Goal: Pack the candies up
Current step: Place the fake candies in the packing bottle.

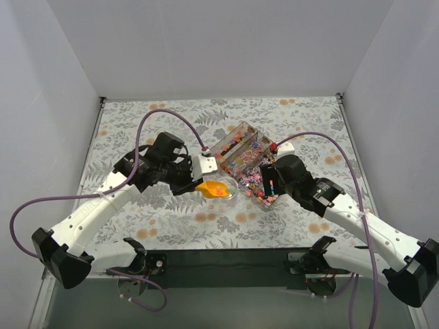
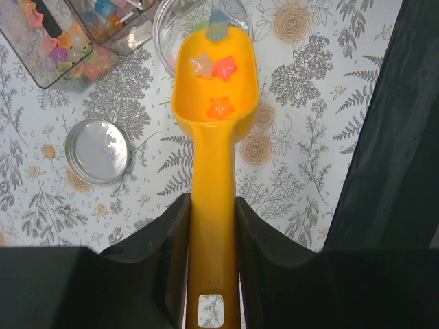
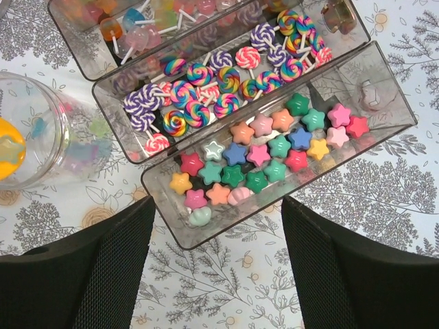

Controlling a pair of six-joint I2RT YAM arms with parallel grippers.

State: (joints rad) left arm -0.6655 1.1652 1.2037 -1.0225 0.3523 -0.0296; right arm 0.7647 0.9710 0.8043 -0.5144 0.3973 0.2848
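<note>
My left gripper (image 2: 213, 226) is shut on the handle of the orange scoop (image 2: 216, 137). Four star candies (image 2: 221, 106) lie in the scoop's bowl, and its tip is over the mouth of a clear jar (image 2: 168, 27). From above, the scoop (image 1: 211, 189) meets the jar (image 1: 232, 186) beside the clear compartment box (image 1: 240, 147). My right gripper (image 3: 218, 253) is open and empty, just above the near end of the box's compartment of star candies (image 3: 260, 154). Swirl lollipop candies (image 3: 206, 82) fill the middle compartment. A few candies show blurred in the jar (image 3: 41, 130).
A round metal jar lid (image 2: 97, 151) lies flat on the flowered cloth, left of the scoop. The box's far compartment (image 3: 130, 24) holds more sweets on sticks. White walls close the table on three sides. The right arm (image 1: 329, 199) reaches in from the lower right.
</note>
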